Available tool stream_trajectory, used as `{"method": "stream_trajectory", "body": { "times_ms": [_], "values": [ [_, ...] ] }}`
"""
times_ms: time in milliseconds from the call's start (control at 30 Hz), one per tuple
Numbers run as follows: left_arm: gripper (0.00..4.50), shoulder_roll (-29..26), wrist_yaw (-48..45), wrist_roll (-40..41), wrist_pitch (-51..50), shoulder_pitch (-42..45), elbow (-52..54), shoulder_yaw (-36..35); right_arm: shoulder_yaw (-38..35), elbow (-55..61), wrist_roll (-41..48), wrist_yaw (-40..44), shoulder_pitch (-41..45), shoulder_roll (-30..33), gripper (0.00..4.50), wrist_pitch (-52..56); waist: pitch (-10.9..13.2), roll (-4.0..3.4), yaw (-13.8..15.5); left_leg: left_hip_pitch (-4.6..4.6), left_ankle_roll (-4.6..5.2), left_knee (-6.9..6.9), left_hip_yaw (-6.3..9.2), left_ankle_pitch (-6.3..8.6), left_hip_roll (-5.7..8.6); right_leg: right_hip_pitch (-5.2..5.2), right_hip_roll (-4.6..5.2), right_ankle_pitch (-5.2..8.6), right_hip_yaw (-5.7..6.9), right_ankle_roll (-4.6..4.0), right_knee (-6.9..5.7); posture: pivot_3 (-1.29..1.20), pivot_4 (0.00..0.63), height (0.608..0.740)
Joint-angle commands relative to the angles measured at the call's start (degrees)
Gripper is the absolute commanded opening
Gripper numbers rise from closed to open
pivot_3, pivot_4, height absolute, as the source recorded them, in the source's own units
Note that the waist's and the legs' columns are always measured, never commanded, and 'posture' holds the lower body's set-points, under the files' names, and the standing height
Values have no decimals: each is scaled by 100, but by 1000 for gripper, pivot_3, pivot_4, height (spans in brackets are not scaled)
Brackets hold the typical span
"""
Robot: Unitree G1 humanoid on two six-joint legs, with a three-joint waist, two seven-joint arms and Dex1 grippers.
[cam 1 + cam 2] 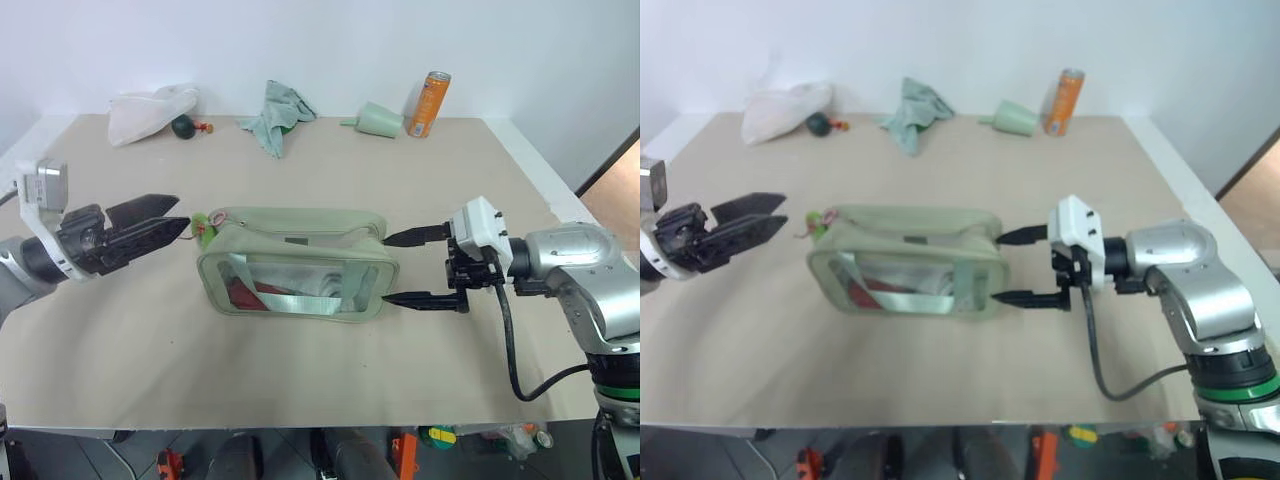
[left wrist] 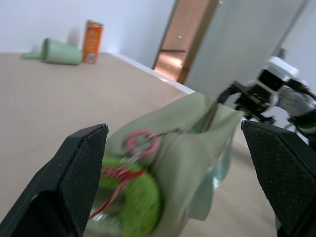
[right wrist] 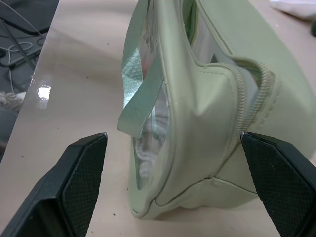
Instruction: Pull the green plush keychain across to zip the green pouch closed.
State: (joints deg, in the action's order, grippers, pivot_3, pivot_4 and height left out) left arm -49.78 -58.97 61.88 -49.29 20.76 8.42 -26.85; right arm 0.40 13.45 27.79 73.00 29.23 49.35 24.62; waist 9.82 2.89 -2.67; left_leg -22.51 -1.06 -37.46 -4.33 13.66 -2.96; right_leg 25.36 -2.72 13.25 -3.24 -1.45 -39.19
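head stereo downward, wrist views facing

On the table (image 1: 120, 340) are counted 1 green pouch (image 1: 290, 262), 1 green plush keychain (image 1: 203, 224), 1 orange can (image 1: 428, 104), 1 pale green cup (image 1: 379, 120), 1 teal rag (image 1: 277, 115), 1 white bag (image 1: 148, 111) and 1 dark green ball (image 1: 182, 126).

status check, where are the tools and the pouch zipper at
Both tools open: left tool at the keychain end, right tool straddling the pouch's far end. Zipper still open. Nothing in the way.

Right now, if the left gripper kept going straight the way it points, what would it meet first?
Most likely the green plush keychain, lying at the near end of the green pouch. The left gripper is open and aimed at it; depth is uncertain, so the pouch's end could touch about then too.
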Motion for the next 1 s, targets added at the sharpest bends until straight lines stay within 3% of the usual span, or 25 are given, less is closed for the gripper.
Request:
{"method": "stream_trajectory", "body": {
  "times_ms": [33, 367, 500, 633, 1000],
  "values": [
    [4500, -200, -158, 123, 28, 210, 367, -2, -12, 188, 71, -80, 57, -120, 4472, -79, 0, 0, -1, 0, 0, 0, 0, 0, 0, 0, 0, 0, 0, 0, 0, 0, 150, 740],
    [4500, -123, -61, 5, 103, 168, 262, 12, -9, 97, 89, -36, 104, -171, 1238, -97, 0, 0, 0, 0, 0, 0, 1, 0, 0, -1, -1, 0, 0, 0, 0, 0, 150, 740],
    [4500, -9, 269, -170, 147, 132, -234, -92, 30, 59, 24, -43, 111, -177, 16, -135, 0, 0, 1, 0, 0, 0, 2, 0, 0, -1, -1, 0, 1, 0, 0, 0, 150, 740],
    [4500, 92, 558, -276, 127, 4, -723, -222, 122, 35, -132, -139, 109, -159, 16, -155, 0, 0, -3, 2, 0, -1, 2, 0, -1, -1, -2, 0, 1, 0, 0, 0, 150, 740],
    [4500, 314, 534, -525, 180, -311, -840, 5, 127, 25, -259, -186, 88, -175, 16, -226, 0, 1, 0, 2, 0, -2, 0, -1, -1, -2, 0, -2, 1, 3, 0, 0, 150, 740]
  ]
}}
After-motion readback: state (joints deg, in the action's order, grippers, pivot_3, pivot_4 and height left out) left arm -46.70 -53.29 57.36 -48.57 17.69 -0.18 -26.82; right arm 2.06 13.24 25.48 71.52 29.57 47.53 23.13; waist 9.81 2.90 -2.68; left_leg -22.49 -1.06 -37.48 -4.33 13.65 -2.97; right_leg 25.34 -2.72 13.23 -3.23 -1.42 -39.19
